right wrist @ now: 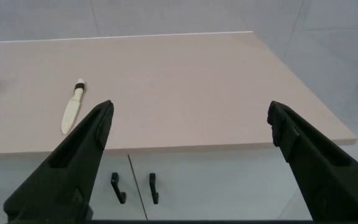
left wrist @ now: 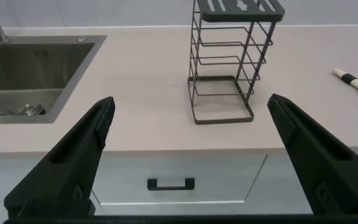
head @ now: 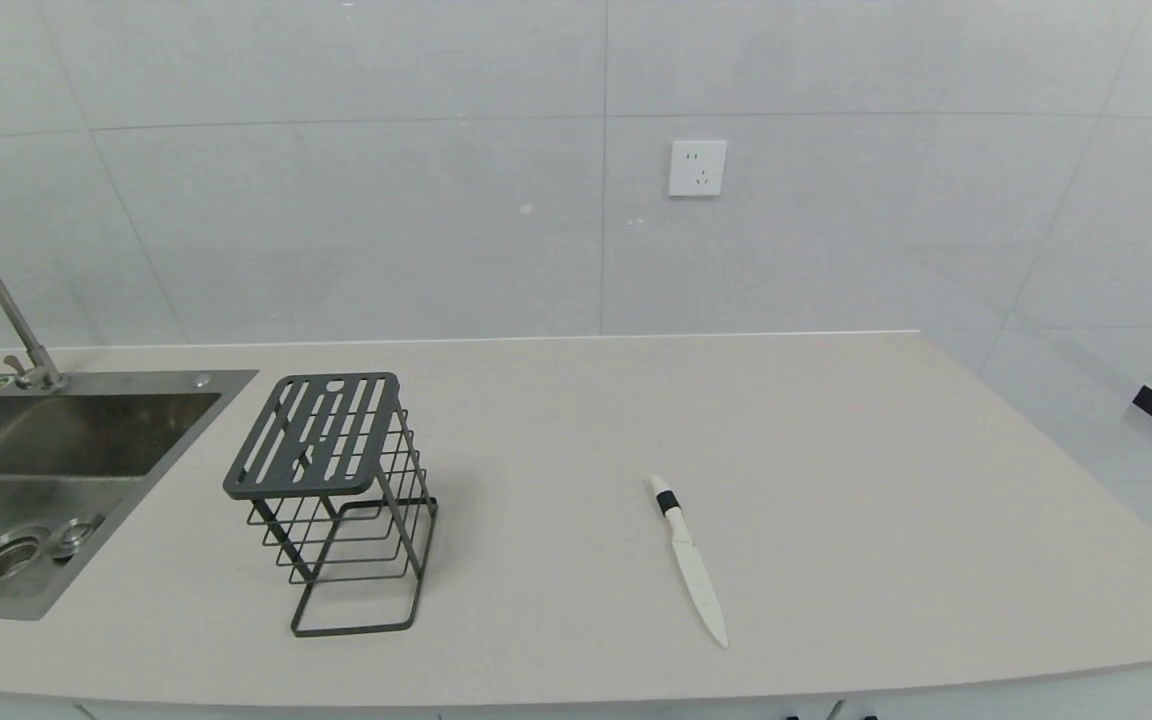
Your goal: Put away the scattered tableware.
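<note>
- Knife [head: 688,560]: slim pale blade and white handle with 1 black band. It lies flat on the tabletop [head: 836,430], lower right of centre in the head view, with the tip toward the near edge.
- Rack [head: 331,490]: dark metal wire cage under a flat slotted top plate. It stands upright, lower left of centre in the head view, between the sink and the knife and well apart from the knife.
- Tabletop: smooth, matte, beige slab.
- Sink [head: 136,381]: brushed steel, rectangular basin with a round drain, at the left edge of the head view. A curved faucet [head: 16,320] stands behind it.
- Wall socket [head: 697,167]: white square on grey tile, upper centre of the head view.
- Left gripper [left wrist: 191,102]: black wedge-shaped fingers [left wrist: 73,155] spread wide. The left wrist view adds a drawer front with 1 dark handle [left wrist: 171,183].
- Right gripper [right wrist: 190,107]: matching black fingers [right wrist: 67,162], likewise spread wide. The right wrist view adds 2 dark cabinet handles [right wrist: 118,188] under the tabletop edge.
</note>
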`<state>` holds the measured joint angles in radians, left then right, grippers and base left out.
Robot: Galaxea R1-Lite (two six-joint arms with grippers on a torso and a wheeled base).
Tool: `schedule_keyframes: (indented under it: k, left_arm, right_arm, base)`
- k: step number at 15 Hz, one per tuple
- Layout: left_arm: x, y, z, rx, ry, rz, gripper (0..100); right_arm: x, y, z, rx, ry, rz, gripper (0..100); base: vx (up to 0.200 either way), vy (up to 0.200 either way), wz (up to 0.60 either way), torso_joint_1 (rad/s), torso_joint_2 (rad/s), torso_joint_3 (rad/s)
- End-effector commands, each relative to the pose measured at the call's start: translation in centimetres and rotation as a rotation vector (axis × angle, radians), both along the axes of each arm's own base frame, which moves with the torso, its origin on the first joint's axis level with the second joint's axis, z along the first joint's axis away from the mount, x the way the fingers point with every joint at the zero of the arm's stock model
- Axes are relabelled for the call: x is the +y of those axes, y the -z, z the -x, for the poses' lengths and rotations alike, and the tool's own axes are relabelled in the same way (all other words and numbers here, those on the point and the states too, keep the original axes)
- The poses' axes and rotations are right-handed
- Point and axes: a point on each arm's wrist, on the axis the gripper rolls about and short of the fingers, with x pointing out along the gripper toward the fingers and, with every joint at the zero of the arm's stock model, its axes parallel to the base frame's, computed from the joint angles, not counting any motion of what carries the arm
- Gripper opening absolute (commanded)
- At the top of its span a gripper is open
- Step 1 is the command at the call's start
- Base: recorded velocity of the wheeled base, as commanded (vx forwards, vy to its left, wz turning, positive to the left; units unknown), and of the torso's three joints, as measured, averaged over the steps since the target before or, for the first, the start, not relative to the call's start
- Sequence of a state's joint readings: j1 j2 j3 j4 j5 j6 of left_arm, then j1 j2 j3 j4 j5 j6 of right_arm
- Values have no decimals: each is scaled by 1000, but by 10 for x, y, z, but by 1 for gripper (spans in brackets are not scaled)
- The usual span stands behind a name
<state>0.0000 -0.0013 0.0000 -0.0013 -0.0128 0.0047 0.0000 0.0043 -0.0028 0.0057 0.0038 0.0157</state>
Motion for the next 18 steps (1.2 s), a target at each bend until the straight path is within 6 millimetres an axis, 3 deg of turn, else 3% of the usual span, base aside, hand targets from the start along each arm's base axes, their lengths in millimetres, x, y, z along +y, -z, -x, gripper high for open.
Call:
schedule_keyframes:
  k: [1,5,8,18]
  left_arm:
    - [0,0,0,1,1,0,100]
    - [0,0,0,1,0,0,100]
    - [0,0,0,1,0,0,100]
    - [0,0,0,1,1,-1,100]
  right_arm:
    - [0,0,0,0,-1,0,100]
    - [0,0,0,2,-1,0,100]
    - [0,0,0,2,1,0,100]
    - [0,0,0,0,1,0,100]
  base:
    - [0,0,0,349,-139,212]
    - [0,0,0,174,-72,106]
    - [0,0,600,17,-10,14]
    - [0,0,0,0,0,0]
